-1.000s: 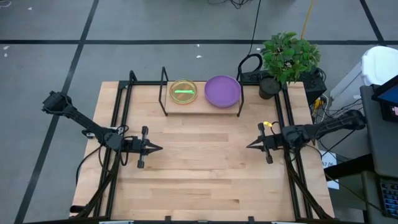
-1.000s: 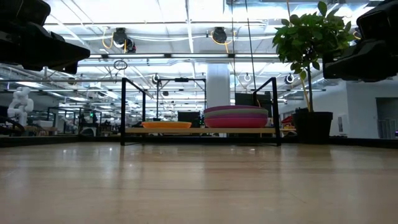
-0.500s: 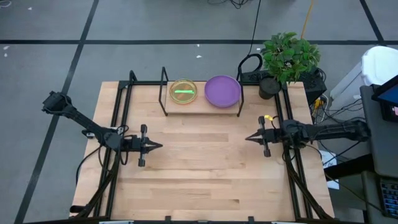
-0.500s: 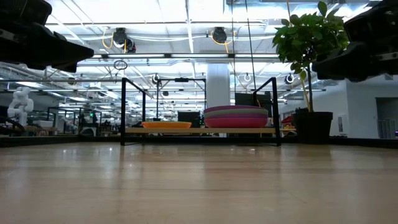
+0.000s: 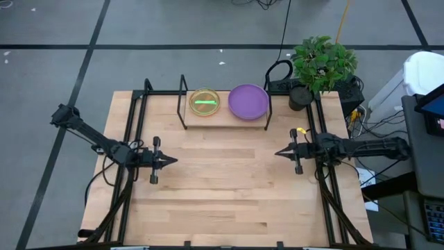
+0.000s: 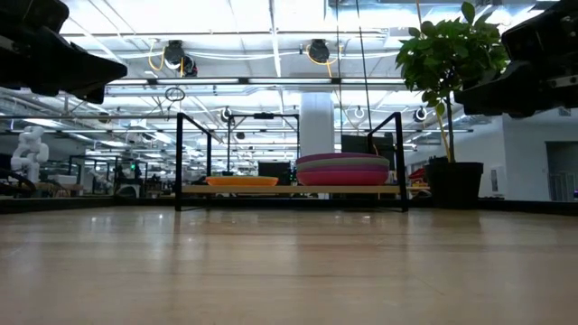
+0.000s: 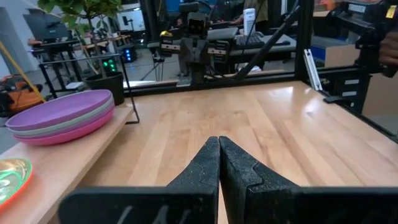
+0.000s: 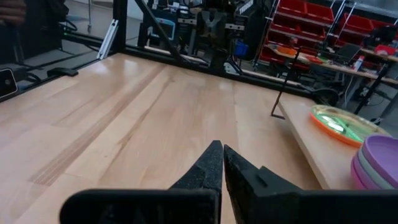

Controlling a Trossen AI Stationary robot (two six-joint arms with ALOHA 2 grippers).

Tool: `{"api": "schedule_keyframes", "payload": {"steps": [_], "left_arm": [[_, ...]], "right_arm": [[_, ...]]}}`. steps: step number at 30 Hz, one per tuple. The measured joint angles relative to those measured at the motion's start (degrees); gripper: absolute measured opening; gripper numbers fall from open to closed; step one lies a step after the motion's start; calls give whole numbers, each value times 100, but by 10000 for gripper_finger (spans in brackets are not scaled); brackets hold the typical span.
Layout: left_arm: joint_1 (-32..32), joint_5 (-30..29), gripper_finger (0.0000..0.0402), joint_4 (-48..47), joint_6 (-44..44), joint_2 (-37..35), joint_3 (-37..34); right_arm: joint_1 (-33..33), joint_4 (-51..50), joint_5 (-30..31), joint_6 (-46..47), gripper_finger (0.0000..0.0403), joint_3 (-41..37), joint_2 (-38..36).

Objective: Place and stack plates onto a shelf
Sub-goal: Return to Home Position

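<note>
The shelf (image 5: 224, 118) stands at the table's far edge, a light plank between black end frames. On its left half rests a stack of small translucent plates (image 5: 205, 102), green on top over orange (image 6: 241, 181). On its right half rests a stack of large plates (image 5: 248, 101), purple on top with magenta below (image 7: 59, 115). My left gripper (image 5: 175, 160) hovers shut over the table's left middle, pointing level toward the right. My right gripper (image 5: 276, 153) hovers shut over the right middle, pointing level toward the left. Neither holds anything.
A potted plant (image 5: 320, 66) stands on the table's far right corner, beside the shelf. Black frame rails (image 5: 132, 139) run along the table's left and right sides. Bare wooden tabletop (image 5: 222, 187) lies between the grippers and toward the near edge.
My right gripper has swung a little toward the table's far edge, staying level and shut. The plates and the shelf have kept still.
</note>
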Motion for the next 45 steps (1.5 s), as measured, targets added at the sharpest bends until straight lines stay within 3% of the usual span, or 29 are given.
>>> {"api": "schedule_keyframes", "payload": {"steps": [14, 25, 39, 45], "left_arm": [[22, -138, 3, -612, 327, -653, 0], [362, -129, 3, -1191, 676, -1587, 0], [1598, 1588, 3, -1511, 515, -2127, 0], [1859, 1820, 3, -1720, 488, -2127, 0]], "right_arm": [[0, -294, -2, -55, 0, 0, -419], [0, -327, -20, -58, 0, 0, -416], [0, -329, -24, -116, 0, 0, -416], [0, -314, -24, -162, 0, 0, -416]]}}
